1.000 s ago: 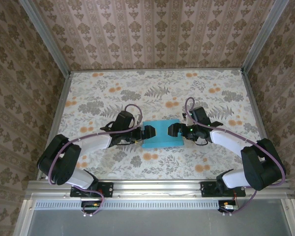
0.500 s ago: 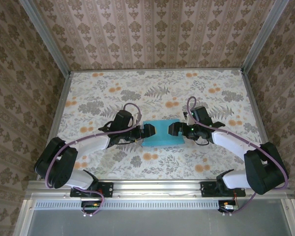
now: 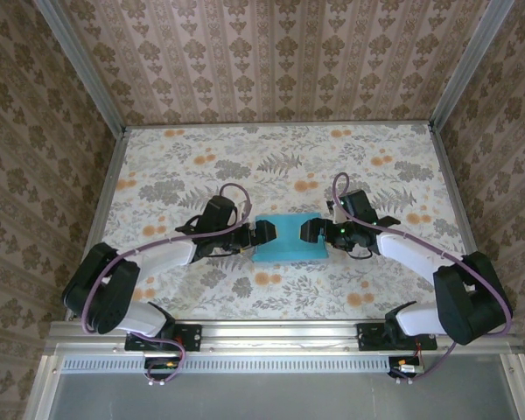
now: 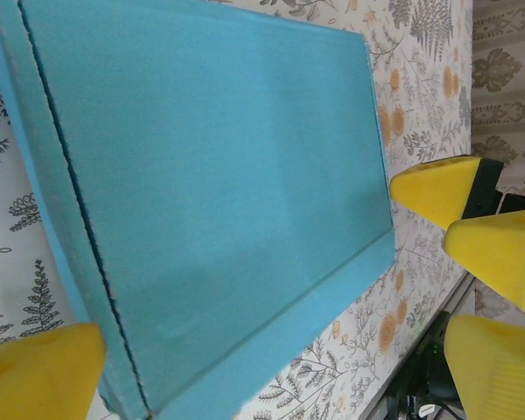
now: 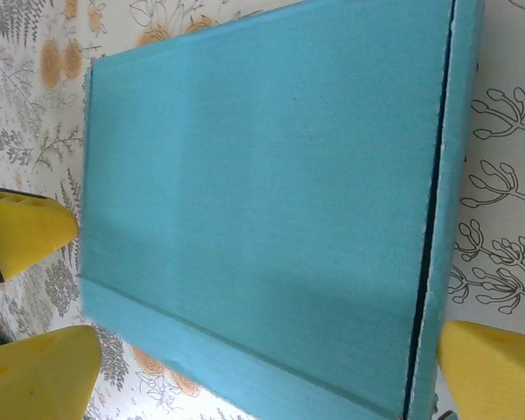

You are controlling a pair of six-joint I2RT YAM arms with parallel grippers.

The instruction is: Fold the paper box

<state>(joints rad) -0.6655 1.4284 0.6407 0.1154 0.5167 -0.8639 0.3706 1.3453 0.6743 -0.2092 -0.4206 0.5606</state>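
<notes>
Paper box (image 3: 289, 240) barely shifted | left gripper (image 3: 264, 233), right gripper (image 3: 308, 230) wide | floral table (image 3: 271, 149), wallpapered walls (image 3: 271, 61)

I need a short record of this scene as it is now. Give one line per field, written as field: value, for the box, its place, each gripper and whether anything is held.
object: paper box, turquoise, folded shut into a shallow rectangle, lying flat
place: middle of the table, which has a floral cover
left gripper: open, at the box's left end
right gripper: open, at the box's right end
held: nothing clamped; whether any finger touches the box cannot be told
detail: a dark slit runs along each short end of the box
</notes>
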